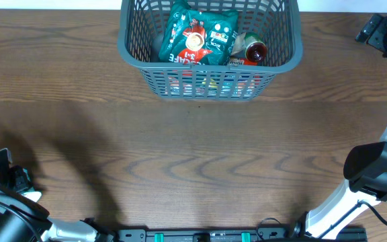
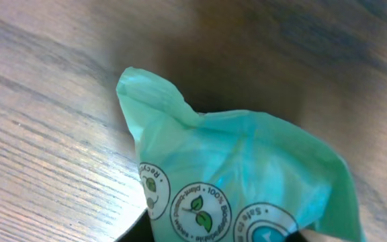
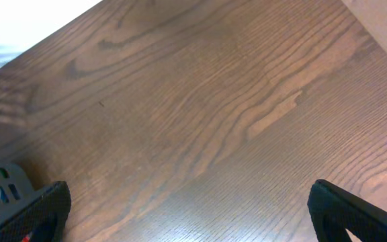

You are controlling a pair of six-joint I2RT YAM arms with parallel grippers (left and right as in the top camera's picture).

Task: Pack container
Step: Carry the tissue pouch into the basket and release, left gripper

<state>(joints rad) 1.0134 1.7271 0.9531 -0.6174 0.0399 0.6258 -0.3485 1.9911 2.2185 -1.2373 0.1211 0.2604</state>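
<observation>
Container (image 1: 180,65), a dark grey lattice basket, sat at the far middle of the wooden table (image 1: 193,148), probably so that both arms could reach it. Inside lay green packets (image 1: 197,33) reading "3:1" and part of "CAFE", beside a can (image 1: 254,50) with a reddish top. In the left wrist view a pale green bag (image 2: 247,168) filled the frame close above the table, seemingly meant for packing. Its round badges read "100% Biodegradable", with "Recyc" and "Safe" cut off. The left gripper's fingers were hidden behind the bag, so whether they pinched it could not be told. The right gripper (image 3: 190,185) hung spread wide and empty over bare wood near the basket's corner.
</observation>
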